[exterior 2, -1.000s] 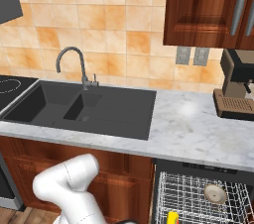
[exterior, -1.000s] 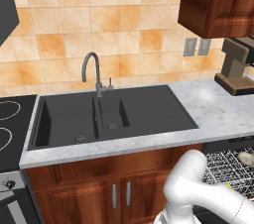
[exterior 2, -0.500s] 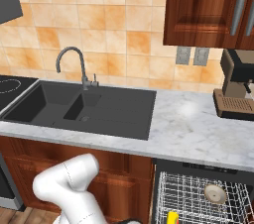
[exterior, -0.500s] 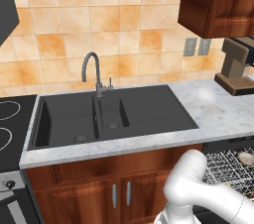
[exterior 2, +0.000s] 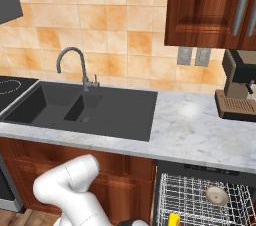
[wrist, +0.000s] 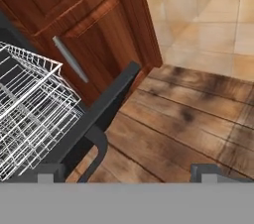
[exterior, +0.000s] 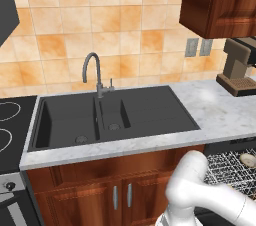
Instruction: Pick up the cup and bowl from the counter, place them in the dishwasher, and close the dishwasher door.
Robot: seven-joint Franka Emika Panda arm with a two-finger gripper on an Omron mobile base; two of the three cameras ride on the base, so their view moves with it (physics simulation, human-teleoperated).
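The dishwasher stands open below the counter (exterior 2: 200,135), its white wire rack (exterior 2: 200,200) pulled out. In the rack lie the beige bowl (exterior 2: 216,195) and the yellow cup (exterior 2: 173,219); the bowl (exterior: 247,159) also shows in the left base view. In the hand view the black dishwasher door (wrist: 106,106) lies lowered, its edge running diagonally, with the dark bar handle (wrist: 96,141) at its corner and the rack (wrist: 30,109) beyond it. My gripper (wrist: 126,173) is open, low over the wooden floor, its left fingertip close to the handle, with nothing between the fingers.
A dark double sink (exterior: 110,117) with a faucet (exterior: 95,72) is set in the counter. A coffee machine (exterior 2: 240,92) stands at the right. A reddish cabinet door (wrist: 84,25) with a grey handle stands beside the dishwasher. Wooden floor (wrist: 183,119) spreads in front.
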